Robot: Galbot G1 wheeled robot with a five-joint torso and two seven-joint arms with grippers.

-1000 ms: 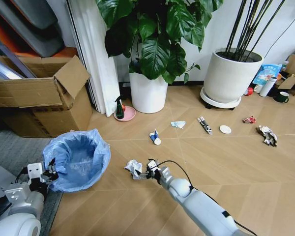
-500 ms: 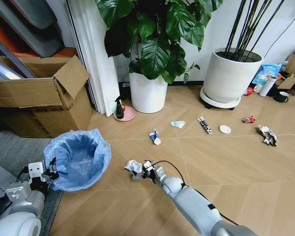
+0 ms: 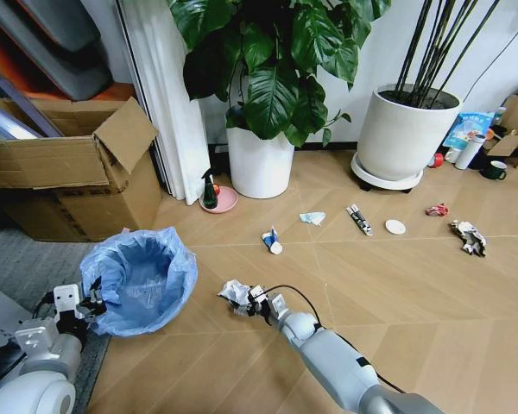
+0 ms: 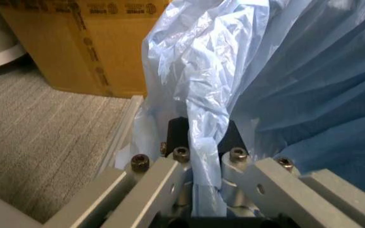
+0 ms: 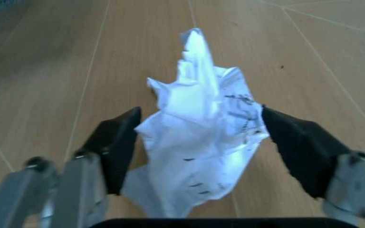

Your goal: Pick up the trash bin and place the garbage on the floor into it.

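Right gripper (image 5: 198, 152) straddling upright crumpled paper wad (image 5: 201, 137), left gripper (image 4: 205, 161) clamping trash bin (image 3: 141, 278)

right hand (image 3: 247, 299) at paper wad (image 3: 235, 293), trash bin (image 3: 139, 279)

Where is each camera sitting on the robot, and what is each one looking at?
Head view: up on the robot's head, looking forward and down at the floor, the garbage, the plants; both arms show.
Left wrist view: on the left arm's wrist, looking along the left hand, shut on the trash bin bag rim.
Right wrist view: on the right arm's wrist, looking down at a paper wad between the right hand fingers, open.
Shared: the head view also shows the wad and bin.
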